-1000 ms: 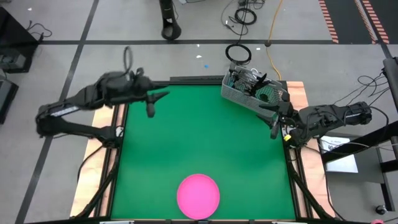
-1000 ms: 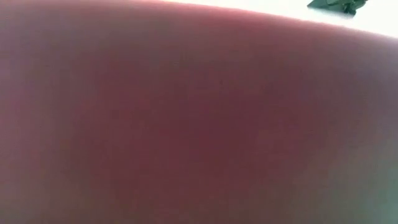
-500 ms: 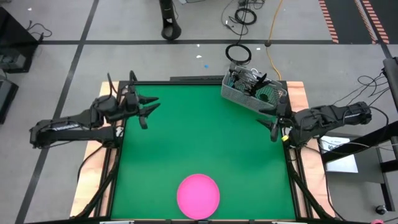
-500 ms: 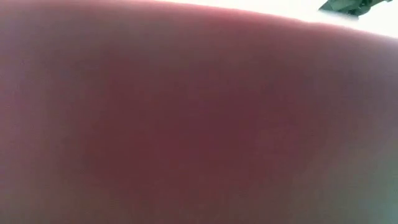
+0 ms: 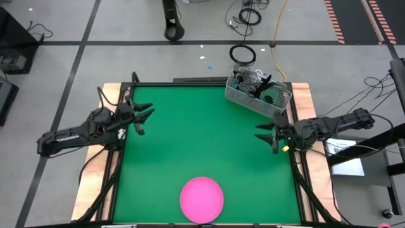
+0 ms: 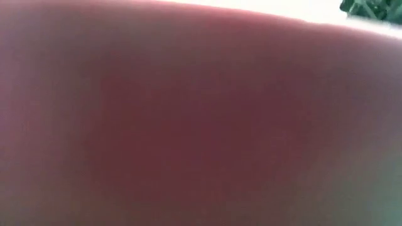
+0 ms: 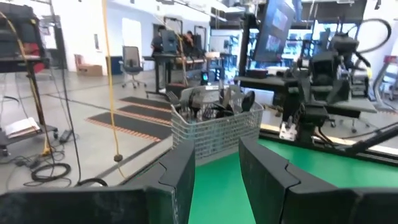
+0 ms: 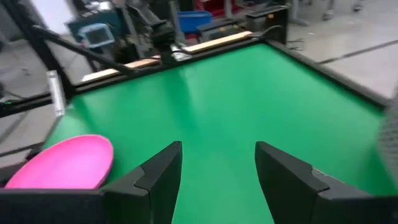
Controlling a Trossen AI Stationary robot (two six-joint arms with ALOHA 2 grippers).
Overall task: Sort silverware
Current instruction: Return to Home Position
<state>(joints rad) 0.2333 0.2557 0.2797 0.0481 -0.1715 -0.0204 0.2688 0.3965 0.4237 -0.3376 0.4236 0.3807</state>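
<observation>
My left gripper (image 5: 144,120) and right gripper (image 5: 261,133) hang released. The silverware (image 7: 214,106) in the wire basket (image 5: 248,101) seems light, stiff and slick, so I'd pinch the handles.

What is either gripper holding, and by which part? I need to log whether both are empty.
Nothing. The left gripper and the right gripper are both open and empty; the silverware stands in the basket.

My wire-mesh basket (image 7: 214,134) is grey metal, an open weave with a dull gleam. The silverware (image 7: 217,102) standing in it has dark, glossy metal heads. The table (image 5: 202,139) under the basket has a matt green cover and a pale bare-wood border (image 5: 302,95). Well apart from the basket, the pink plate (image 8: 62,163) looks like smooth, faintly shiny plastic. The fingers (image 8: 155,180) of my right gripper (image 8: 217,165) and left gripper (image 7: 216,168) are dark and matt.
</observation>
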